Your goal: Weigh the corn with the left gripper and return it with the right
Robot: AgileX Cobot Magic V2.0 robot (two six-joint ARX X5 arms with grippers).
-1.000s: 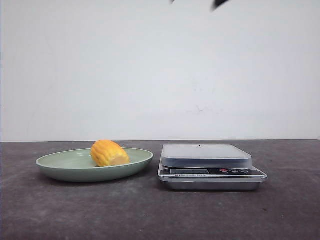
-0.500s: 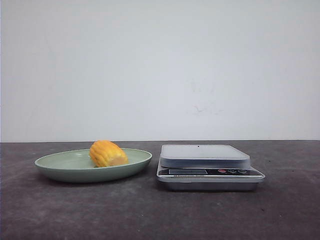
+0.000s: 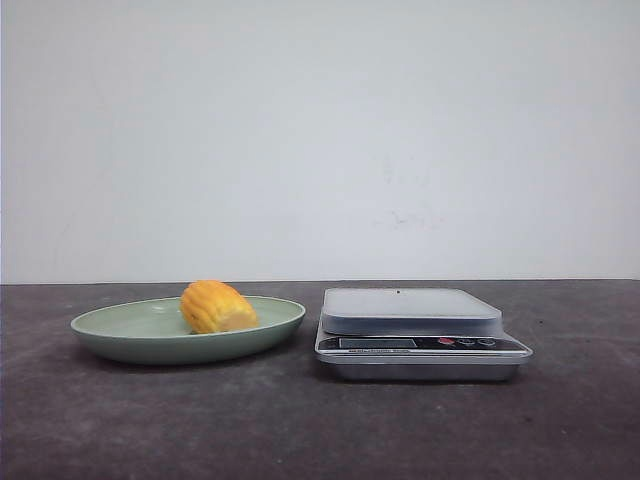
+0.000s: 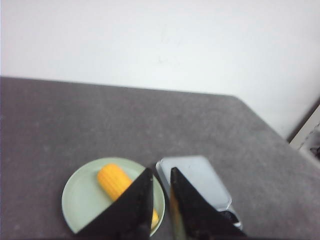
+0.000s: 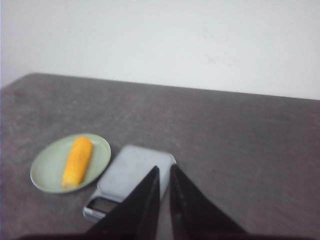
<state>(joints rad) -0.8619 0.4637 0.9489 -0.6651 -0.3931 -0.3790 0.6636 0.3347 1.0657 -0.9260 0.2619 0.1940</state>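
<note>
The short yellow-orange corn cob [image 3: 217, 306] lies on its side in the shallow pale green round plate [image 3: 120, 338], just beside the silver digital kitchen scale [image 3: 421, 332] on the dark grey table [image 3: 300, 430]. The black left gripper [image 4: 161, 175] and the black right gripper [image 5: 164, 172] both hang above, fingers nearly together, holding nothing.

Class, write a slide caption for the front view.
Corn lies in a green plate beside an empty scale.
</note>
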